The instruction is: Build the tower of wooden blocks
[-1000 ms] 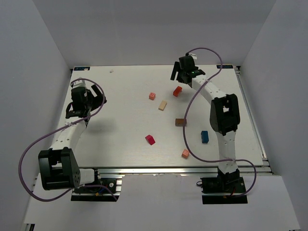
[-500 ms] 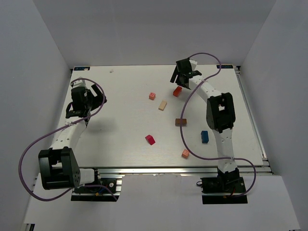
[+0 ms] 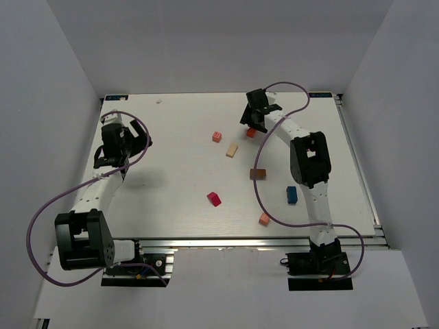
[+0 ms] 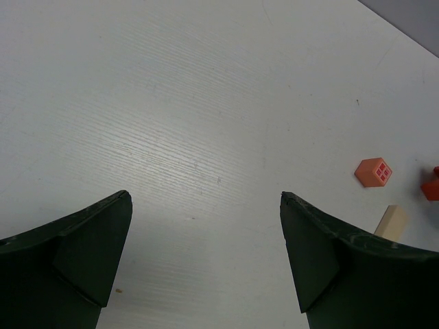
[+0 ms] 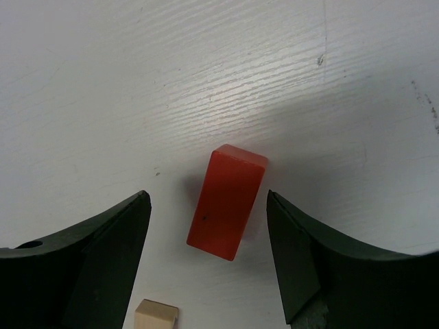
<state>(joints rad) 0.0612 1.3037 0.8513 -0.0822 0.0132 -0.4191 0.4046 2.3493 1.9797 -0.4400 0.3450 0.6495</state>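
No tower stands; the wooden blocks lie loose on the white table [image 3: 171,171]. The orange-red block [image 5: 228,202] lies flat between the fingers of my right gripper [image 5: 207,199], which is open, with a gap showing on each side of the block. From above, that gripper [image 3: 252,123] hangs over the orange-red block [image 3: 252,132] at the far middle. My left gripper [image 3: 125,149] is wide open at the left over bare table, nothing between its fingers [image 4: 82,253]. A pink-orange cube [image 3: 217,136], tan bar [image 3: 232,150], brown block [image 3: 258,174], magenta-red block [image 3: 215,199], blue block [image 3: 291,195] and salmon block [image 3: 264,218] lie apart.
The left wrist view shows the pink-orange cube [image 4: 374,172], the tan bar [image 4: 392,222] and an edge of the orange-red block [image 4: 432,186] far to its right. The tan bar's end [image 5: 156,317] lies just below the right gripper. White walls enclose the table on three sides.
My right gripper has moved left and down over the orange-red block, and its jaws have narrowed around it. The left arm has not moved.
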